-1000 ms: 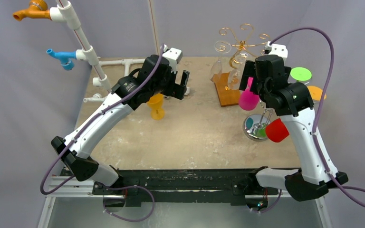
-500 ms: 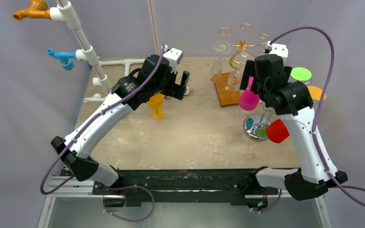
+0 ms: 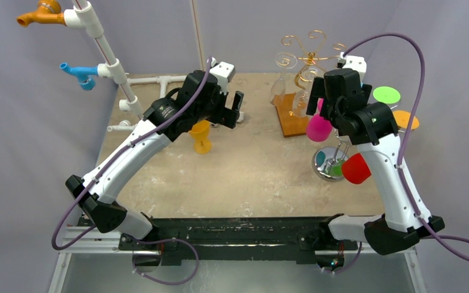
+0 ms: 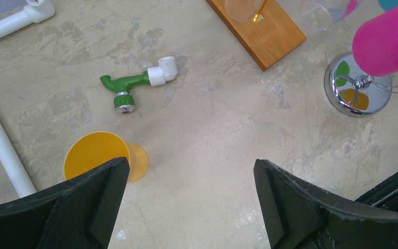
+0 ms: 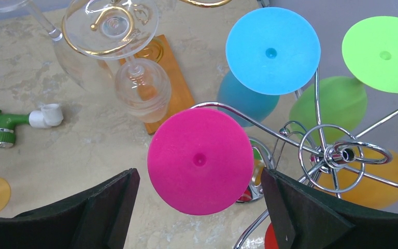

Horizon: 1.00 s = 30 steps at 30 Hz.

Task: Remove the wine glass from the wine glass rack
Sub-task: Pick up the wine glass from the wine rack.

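Green tap [image 4: 129, 83], seemingly, near white pipes [image 4: 2, 150]

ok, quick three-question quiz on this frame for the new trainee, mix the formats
1. True or false: the right claw is shut on the pink glass.
2. Which glass stands on the table, off any rack? A) blue B) yellow C) green
3. What lies on the table between that glass and the wooden base?
Key:
1. False. The jaws stand open, and the glass's foot shows between them in the wrist view.
2. B, the yellow glass.
3. The green pipe fitting.
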Available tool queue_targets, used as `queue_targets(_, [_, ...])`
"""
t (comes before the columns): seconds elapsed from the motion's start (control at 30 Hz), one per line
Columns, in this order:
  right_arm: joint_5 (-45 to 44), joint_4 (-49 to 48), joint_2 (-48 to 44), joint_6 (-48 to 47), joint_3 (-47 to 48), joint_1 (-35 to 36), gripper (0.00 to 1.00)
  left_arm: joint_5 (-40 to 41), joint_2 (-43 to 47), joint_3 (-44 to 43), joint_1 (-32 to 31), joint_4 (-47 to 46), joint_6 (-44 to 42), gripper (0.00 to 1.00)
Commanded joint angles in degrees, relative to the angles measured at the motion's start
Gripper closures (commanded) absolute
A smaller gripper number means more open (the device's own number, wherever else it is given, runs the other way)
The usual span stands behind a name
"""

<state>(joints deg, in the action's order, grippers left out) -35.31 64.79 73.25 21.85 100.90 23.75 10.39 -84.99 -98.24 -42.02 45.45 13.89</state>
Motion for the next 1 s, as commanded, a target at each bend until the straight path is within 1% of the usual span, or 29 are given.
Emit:
queue_targets(0.0, [-1.9,-1.3,0.0,0.7,0.7,0.4,0.01,-0.7,1.5,-1.4,0.1,-1.4,-1.0,0.0])
queue_targets(0.97, [-0.8,-4.2,0.0,1.2,-3.5,0.3,0.01,-1.1,0.9,-1.1,0.2,-1.6,-1.1,0.0])
